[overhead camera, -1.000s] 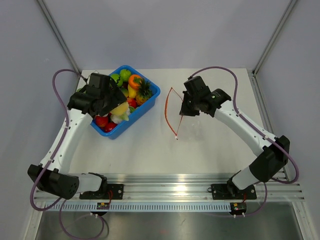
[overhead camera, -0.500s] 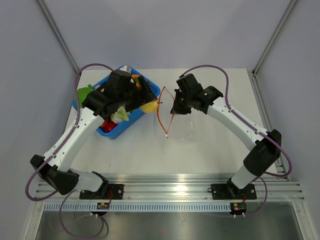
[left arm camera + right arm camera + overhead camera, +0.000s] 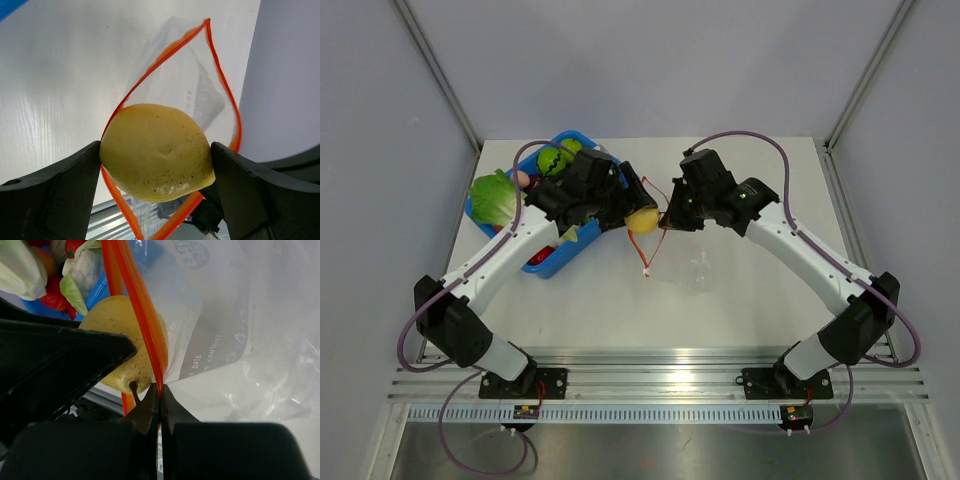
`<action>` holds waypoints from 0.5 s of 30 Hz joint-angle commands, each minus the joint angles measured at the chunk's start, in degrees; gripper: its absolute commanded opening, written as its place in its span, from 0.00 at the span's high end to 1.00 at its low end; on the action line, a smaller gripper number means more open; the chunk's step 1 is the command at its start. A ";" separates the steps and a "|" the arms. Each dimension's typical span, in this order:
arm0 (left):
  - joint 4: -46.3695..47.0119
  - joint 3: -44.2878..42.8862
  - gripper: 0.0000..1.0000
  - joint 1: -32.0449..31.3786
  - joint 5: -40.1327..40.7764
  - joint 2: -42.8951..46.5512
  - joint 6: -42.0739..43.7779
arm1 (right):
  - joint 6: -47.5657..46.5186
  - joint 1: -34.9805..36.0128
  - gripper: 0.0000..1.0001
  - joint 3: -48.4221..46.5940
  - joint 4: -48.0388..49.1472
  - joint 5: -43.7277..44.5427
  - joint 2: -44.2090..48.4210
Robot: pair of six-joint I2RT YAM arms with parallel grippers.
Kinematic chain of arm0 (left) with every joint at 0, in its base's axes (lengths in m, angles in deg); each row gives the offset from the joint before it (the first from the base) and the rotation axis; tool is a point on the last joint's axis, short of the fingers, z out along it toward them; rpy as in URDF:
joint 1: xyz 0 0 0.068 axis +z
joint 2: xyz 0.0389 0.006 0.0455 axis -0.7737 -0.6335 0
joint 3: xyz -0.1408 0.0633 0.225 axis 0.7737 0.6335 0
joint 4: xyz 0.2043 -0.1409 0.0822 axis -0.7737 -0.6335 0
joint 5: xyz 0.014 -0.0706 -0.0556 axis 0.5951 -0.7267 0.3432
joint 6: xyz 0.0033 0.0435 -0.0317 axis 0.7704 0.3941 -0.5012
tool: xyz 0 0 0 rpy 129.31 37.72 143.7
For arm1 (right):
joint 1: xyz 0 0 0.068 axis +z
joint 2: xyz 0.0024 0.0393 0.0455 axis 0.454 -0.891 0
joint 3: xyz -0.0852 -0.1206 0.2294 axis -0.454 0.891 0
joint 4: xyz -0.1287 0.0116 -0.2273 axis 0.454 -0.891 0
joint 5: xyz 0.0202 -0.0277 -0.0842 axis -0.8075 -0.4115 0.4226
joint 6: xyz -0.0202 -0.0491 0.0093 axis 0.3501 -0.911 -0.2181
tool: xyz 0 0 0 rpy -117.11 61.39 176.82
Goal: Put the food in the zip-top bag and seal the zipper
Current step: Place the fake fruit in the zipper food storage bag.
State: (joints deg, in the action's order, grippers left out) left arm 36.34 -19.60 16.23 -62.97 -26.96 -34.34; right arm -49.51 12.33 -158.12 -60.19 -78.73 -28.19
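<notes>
Yellow and speckled, the fruit (image 3: 157, 152) sits right at the mouth of the bag (image 3: 202, 97), framed by the open loop of the zipper (image 3: 223, 95) but not yet dropped inside; the left pincer (image 3: 156, 175) is clenched on it from both sides. A second ago it hung over the blue bin (image 3: 552, 268), well apart from the bag; now it has crossed to the bag's mouth, and the mouth itself has been drawn toward the bin to meet it. The right pincer (image 3: 160, 390) is nipped tight on the zipper strip, holding that lip of the bag raised; the rest of the bag trails on the table (image 3: 740, 310). Nothing shows inside the bag, so I judge this the first piece going in; letting go should do it, provided the fruit is past the lip. Beyond the bag, lettuce (image 3: 495, 198) and other pieces wait in the bin; sealing is far off.
</notes>
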 commanded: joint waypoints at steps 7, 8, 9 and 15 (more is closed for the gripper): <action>-0.43 -4.58 0.01 -1.49 -1.64 -2.92 2.95 | 2.46 0.57 1.00 1.98 4.05 -1.74 4.95; -0.78 -4.93 0.01 -1.84 -1.73 -2.49 3.75 | 2.64 0.57 1.00 2.41 4.14 -1.65 5.03; -0.96 -5.20 0.01 -2.02 -2.34 -2.05 4.45 | 2.73 0.57 1.00 2.59 4.32 -1.65 4.95; 1.23 -4.14 0.01 -2.63 -4.45 3.05 10.25 | 3.17 0.57 1.00 3.03 5.28 -2.44 4.24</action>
State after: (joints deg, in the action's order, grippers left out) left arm 34.99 -21.79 13.91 -64.91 -28.71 -28.57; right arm -47.28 12.37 -154.91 -57.96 -80.17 -24.94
